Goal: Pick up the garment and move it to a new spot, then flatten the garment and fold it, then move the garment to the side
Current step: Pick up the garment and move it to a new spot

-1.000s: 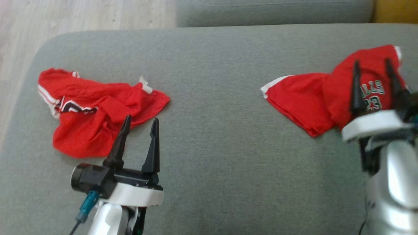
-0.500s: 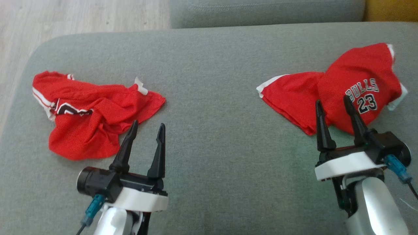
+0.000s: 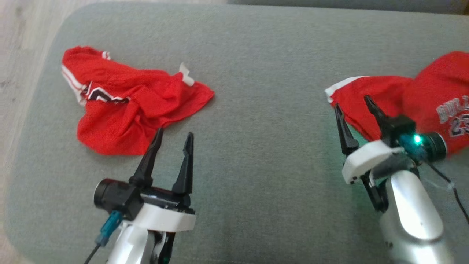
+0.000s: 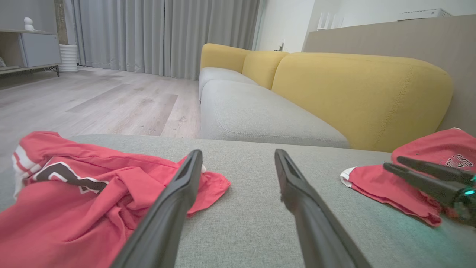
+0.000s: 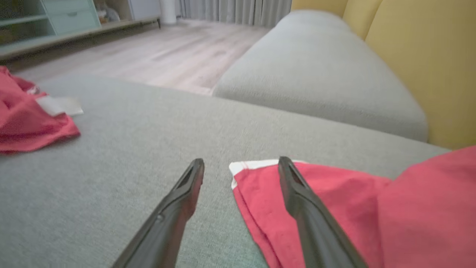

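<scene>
Overhead, the crumpled red garment point(image 3: 128, 106) lies at the grey cushion's point(image 3: 256, 91) left end, left gripper point(image 3: 175, 131) spread empty beside it; Bulls jersey point(image 3: 432, 91) at its right end, right gripper point(image 3: 351, 101) spread. Left wrist: fingers point(image 4: 178, 201) parted over cushion. Right wrist: likewise, at jersey's hem point(image 5: 253, 165)
</scene>
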Robot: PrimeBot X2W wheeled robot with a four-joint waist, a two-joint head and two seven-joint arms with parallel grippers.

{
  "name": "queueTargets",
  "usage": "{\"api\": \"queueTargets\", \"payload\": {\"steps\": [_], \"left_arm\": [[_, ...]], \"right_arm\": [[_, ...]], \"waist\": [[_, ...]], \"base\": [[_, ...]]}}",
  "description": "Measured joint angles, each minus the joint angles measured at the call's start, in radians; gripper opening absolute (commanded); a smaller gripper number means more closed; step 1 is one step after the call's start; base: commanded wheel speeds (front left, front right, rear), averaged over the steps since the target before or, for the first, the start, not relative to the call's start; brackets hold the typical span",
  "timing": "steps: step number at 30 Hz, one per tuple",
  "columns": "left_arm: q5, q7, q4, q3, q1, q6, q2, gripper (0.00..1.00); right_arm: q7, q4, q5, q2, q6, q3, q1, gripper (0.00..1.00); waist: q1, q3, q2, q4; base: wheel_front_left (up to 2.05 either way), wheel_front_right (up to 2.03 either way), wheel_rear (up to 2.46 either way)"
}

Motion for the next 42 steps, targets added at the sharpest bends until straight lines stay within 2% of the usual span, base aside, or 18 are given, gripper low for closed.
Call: {"api": "queueTargets", "payload": {"steps": [7, 15, 16, 17, 18, 23, 30, 37, 42], "left_arm": [[-0.025, 0.0, 0.003, -0.033, -0.039, 0.006, -0.001, 1.0], [-0.04, 0.0, 0.004, -0.042, -0.047, 0.015, -0.003, 1.0], [-0.04, 0.0, 0.004, -0.043, -0.047, 0.015, -0.003, 1.0], [-0.04, 0.0, 0.004, -0.044, -0.047, 0.015, -0.003, 1.0], [-0.04, 0.0, 0.005, -0.044, -0.047, 0.016, -0.003, 1.0], [-0.04, 0.0, 0.017, -0.043, -0.047, 0.018, -0.003, 1.0], [-0.04, 0.0, 0.024, -0.044, -0.042, 0.019, -0.003, 1.0], [-0.04, 0.0, 0.028, -0.043, 0.005, 0.028, -0.002, 1.0], [-0.029, 0.0, 0.029, -0.032, 0.049, 0.035, -0.002, 1.0]], "right_arm": [[0.109, 0.231, -0.109, -0.001, 0.0, -0.086, -0.148, 1.0], [0.148, 0.377, -0.223, -0.001, 0.0, -0.199, -0.254, 1.0], [0.154, 0.391, -0.231, -0.001, 0.0, -0.21, -0.267, 0.96], [0.156, 0.402, -0.24, -0.001, 0.0, -0.22, -0.279, 0.34], [0.155, 0.412, -0.251, -0.001, 0.0, -0.225, -0.287, 0.0], [0.092, 0.468, -0.238, -0.003, 0.0, -0.218, -0.293, 0.0], [-0.027, 0.484, -0.094, -0.006, 0.0, -0.092, -0.317, 0.0], [-0.081, 0.375, 0.106, -0.009, 0.0, 0.066, -0.467, 0.0], [-0.076, 0.261, 0.269, -0.01, 0.0, 0.088, -0.574, 0.0]], "waist": [[0.0, 0.046, 0.0, 0.077], [0.0, 0.074, 0.0, 0.131], [0.0, 0.076, 0.0, 0.135], [0.0, 0.076, 0.0, 0.137], [0.0, 0.076, 0.0, 0.139], [0.0, 0.055, 0.0, 0.136], [-0.0001, -0.01, 0.0, 0.113], [-0.0002, -0.089, 0.0, 0.093], [-0.0003, -0.136, 0.0, 0.065]], "base": [[0.0, 0.0, 0.0], [0.0, 0.0, 0.0], [0.0, 0.0, 0.0], [0.0, 0.0, 0.0], [0.0, 0.0, 0.0], [0.0, 0.0, 0.0], [0.0, 0.0, 0.0], [0.0, 0.0, 0.0], [0.0, 0.0, 0.0]]}}
